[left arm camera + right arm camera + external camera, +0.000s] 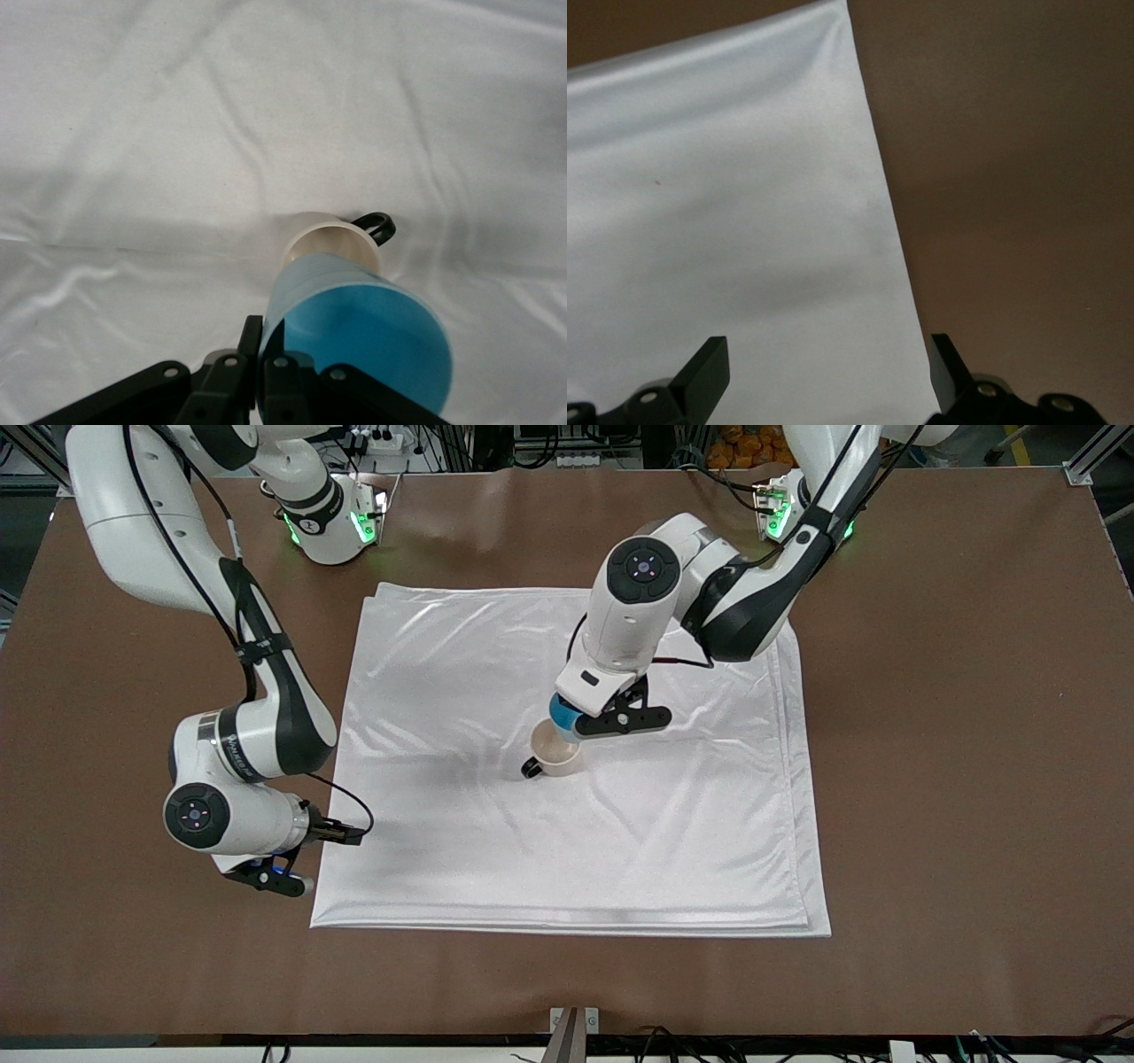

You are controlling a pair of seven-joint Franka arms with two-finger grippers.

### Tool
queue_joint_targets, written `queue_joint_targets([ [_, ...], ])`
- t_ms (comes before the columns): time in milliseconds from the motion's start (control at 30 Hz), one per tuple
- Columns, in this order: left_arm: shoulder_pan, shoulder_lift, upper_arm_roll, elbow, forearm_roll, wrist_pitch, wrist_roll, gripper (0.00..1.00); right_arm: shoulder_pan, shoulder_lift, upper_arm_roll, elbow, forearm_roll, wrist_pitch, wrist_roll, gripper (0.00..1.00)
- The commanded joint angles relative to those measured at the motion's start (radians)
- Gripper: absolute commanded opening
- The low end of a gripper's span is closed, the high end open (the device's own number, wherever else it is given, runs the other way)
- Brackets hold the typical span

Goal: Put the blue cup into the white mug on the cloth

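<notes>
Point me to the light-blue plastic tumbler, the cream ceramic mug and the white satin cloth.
light-blue plastic tumbler (354, 323), left wrist view, side wall
cream ceramic mug (551, 750), front view, inner wall
white satin cloth (620, 850), front view, bare middle

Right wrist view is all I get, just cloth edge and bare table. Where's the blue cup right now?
Observer: The blue cup is held in the left gripper, right over the white mug.
Operator: Is it inside the mug yet?
Observer: Cannot tell; in the left wrist view the cup overlaps the mug's rim.
Operator: Where does the mug sit?
Observer: Upright near the middle of the cloth.
Operator: And my arm?
Observer: The right gripper waits, fingers open, over the cloth's side edge, at the right arm's end.
</notes>
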Motion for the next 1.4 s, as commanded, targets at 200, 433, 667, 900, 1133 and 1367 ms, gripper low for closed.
queue_joint_targets([
  [200,-0.066,0.094,0.013,0.040,0.065,0.087,-0.102,0.00,-0.041,-0.375,0.021,-0.517,-0.008,0.146,-0.083,1.00],
  [433,-0.079,0.123,0.013,0.037,0.110,0.089,-0.106,0.00,-0.040,-0.544,0.022,-0.689,-0.003,0.143,-0.076,1.00],
  [667,-0.081,0.151,0.015,0.039,0.115,0.096,-0.106,0.00,-0.040,-0.607,0.025,-0.643,-0.001,-0.010,-0.076,1.00],
  [900,-0.098,0.174,0.045,0.039,0.115,0.141,-0.106,0.00,-0.040,-0.606,0.025,-0.435,0.017,-0.243,-0.090,1.00],
  [1133,-0.142,0.177,0.087,0.039,0.113,0.145,-0.108,0.00,-0.046,-0.604,0.021,-0.262,0.017,-0.385,-0.189,1.00],
  [1367,-0.150,0.181,0.096,0.039,0.119,0.147,-0.114,1.00,-0.069,-0.617,0.016,-0.202,0.040,-0.477,-0.274,1.00],
])
